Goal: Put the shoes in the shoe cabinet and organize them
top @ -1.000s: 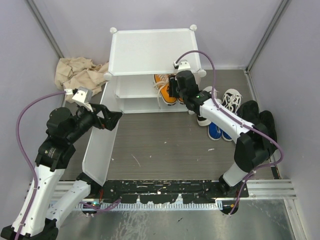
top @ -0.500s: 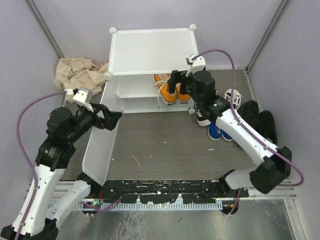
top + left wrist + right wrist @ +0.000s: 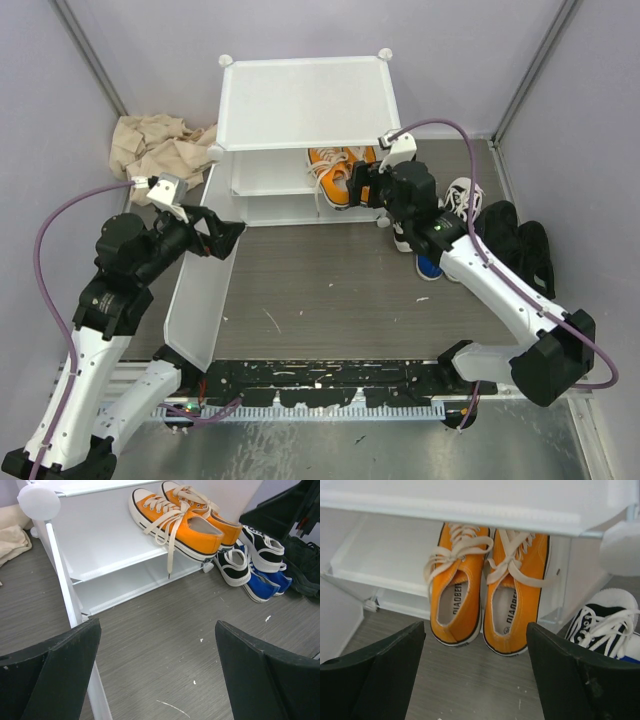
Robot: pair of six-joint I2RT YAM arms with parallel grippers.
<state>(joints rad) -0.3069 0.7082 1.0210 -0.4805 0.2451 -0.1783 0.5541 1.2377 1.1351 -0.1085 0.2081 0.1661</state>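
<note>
Right wrist: right gripper (image 3: 475, 630) spread wide, empty

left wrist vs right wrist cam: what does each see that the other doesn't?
Left wrist only: the beige cloth at far left, the all-black shoes at far right, and a lace hanging over the shelf edge. Right wrist only: the lettering printed on the pale insoles, seen from the heel end. Both: the orange sneakers side by side on the cabinet shelf, and a black-and-white sneaker to their right.
</note>
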